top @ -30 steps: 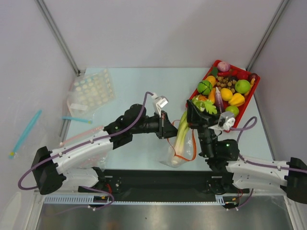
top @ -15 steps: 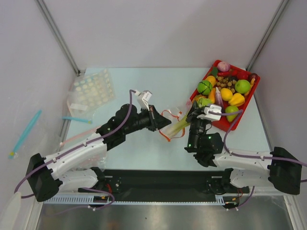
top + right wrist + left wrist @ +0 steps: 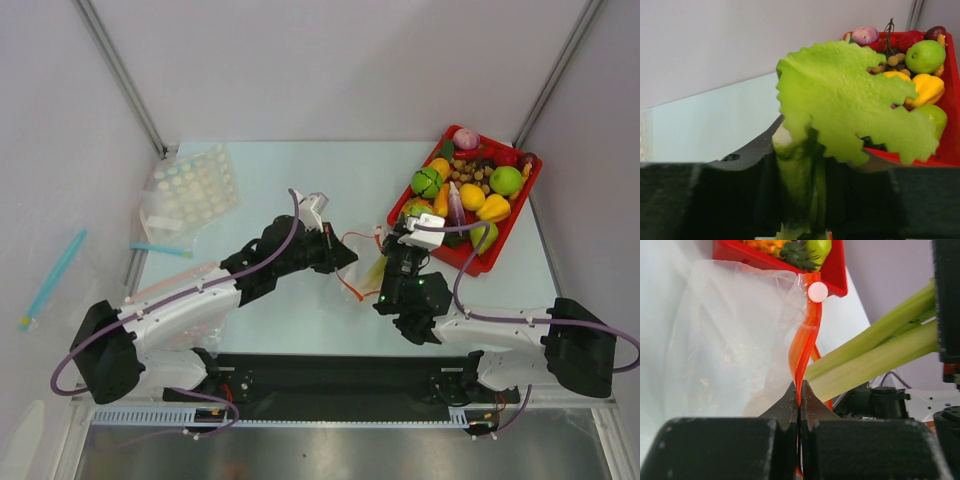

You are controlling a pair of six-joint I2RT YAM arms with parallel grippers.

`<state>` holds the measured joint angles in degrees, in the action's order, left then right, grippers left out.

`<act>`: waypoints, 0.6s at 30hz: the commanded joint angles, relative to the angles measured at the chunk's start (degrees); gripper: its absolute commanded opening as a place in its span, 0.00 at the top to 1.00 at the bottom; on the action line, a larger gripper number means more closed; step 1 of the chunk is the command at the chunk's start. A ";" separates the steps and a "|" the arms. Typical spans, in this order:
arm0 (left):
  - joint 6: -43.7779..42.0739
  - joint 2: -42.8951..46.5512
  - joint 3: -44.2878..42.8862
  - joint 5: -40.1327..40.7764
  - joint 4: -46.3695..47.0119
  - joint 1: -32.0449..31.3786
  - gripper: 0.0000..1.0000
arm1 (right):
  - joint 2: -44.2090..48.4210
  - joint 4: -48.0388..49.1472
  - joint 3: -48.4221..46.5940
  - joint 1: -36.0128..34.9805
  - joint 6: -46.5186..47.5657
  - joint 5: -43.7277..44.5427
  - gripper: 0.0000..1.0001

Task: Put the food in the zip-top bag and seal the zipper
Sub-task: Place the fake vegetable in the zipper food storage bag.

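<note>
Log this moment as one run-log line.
left gripper: shut on red-orange zipper strip of clear floppy plastic bag | right gripper: shut on green plastic toy leek | stalk end at bag mouth

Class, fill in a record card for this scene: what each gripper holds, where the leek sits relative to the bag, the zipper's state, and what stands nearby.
left gripper: shut on the zipper of the zip-top bag
right gripper: shut on the leek, at the stalk below the leaves
leek versus bag: stalks lie beside the mouth; cannot tell if inside
zipper state: looks unsealed
nearby: red tray of toy produce
</note>
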<state>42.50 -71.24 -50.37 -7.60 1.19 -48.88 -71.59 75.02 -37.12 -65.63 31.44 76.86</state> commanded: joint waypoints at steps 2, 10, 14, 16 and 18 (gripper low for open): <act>-3.04 -1.88 -4.03 0.92 -0.05 0.19 1.00 | 0.93 13.04 0.82 0.32 -3.23 2.68 0.61; 0.81 -2.85 -1.32 -4.35 5.03 4.83 1.00 | 11.09 -34.24 -2.77 1.98 -33.22 -15.16 0.53; 0.57 -3.11 0.10 -2.71 5.67 6.87 1.00 | 14.20 -57.94 -5.59 12.79 -51.89 -34.74 0.65; -1.70 -3.99 -0.78 -0.76 3.57 6.96 1.00 | 14.72 -59.29 -5.77 16.04 -52.71 -38.43 0.61; -2.94 -5.13 -2.09 1.09 2.33 7.05 1.00 | 15.25 -59.91 -5.50 16.93 -52.45 -39.41 0.56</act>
<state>41.54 -75.18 -50.46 -8.60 2.39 -41.91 -57.08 26.00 -41.17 -50.06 -12.14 47.24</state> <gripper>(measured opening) 0.011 0.421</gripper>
